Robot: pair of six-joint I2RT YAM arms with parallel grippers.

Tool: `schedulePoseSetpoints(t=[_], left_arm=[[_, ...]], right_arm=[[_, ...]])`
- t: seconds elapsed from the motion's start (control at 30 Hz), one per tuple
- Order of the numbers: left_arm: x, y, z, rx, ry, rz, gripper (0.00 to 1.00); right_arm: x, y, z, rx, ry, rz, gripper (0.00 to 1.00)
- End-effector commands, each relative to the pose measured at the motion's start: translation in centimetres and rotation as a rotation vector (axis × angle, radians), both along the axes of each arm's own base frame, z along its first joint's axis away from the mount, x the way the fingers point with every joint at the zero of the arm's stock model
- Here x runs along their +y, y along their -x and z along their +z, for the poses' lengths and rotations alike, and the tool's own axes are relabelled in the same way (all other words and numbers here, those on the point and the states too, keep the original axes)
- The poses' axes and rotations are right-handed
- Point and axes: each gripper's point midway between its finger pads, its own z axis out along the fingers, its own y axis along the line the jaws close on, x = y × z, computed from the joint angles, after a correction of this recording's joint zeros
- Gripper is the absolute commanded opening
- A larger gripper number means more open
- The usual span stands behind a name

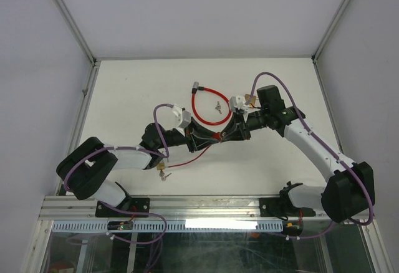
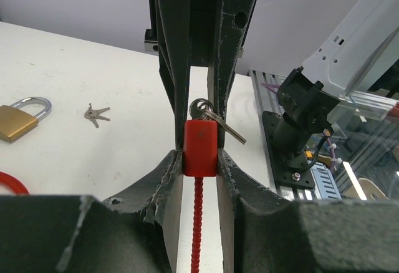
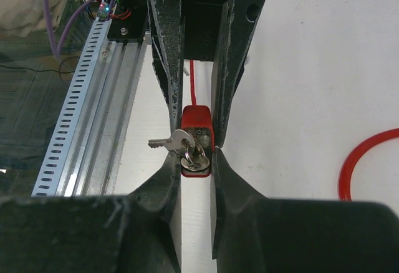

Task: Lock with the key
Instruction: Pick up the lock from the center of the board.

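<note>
step: mid-lock i'd say. The red rectangular plastic lock body sits between the 2 grippers, over the middle of the white matte table
left gripper: clamped on the lock body's cable end
right gripper: closed on the key end, ring between its fingers
next: probably a fresh grip with the left, then the right letting go
keys: bunch of silver metal keys, thin, flat, dangly
cable: red ribbed coated cable, looks bendy
also: brass padlock with steel shackle, lying off to the side
</note>
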Motion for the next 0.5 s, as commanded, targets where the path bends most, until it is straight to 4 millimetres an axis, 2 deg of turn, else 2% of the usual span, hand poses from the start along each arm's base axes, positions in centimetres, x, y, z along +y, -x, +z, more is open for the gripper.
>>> schedulePoseSetpoints(t=[0.0,0.47], left_arm=[[0.82,-0.38,1.22,-0.04,0.034,0.038,0.27],[1.15,0.13,1.25,-0.035,0.037,0.019,0.25]], right_arm=[[0.22,0.15,1.47,0.0,-0.059,0.026,0.0],[0.11,0.25,1.58,0.023,-0.078,0.032,0.0]])
